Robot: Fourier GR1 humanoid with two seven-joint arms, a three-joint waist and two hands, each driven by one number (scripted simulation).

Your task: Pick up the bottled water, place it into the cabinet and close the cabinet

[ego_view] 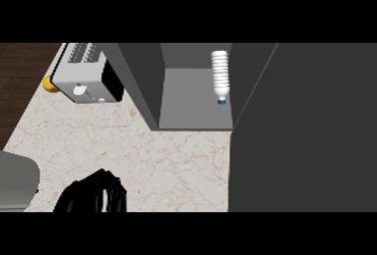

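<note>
- Nearest you, your left hand (92, 195) sat low over the marble counter (147, 149), at the view's bottom edge; its fingers (105, 180) looked bunched and held nothing, though how far they had curled you couldn't tell.
- Your right hand didn't show anywhere.
- To the right, the dark cabinet door (302, 129) stood open, filling that whole side.
- Farther on, the cabinet (140, 74) was open, and the bottled water (220, 75) lay inside on its grey shelf, blue cap toward you, close to the right wall.
- Far left, a silver toaster (87, 74) stood on the counter with something yellow (49, 84) beside it.
</note>
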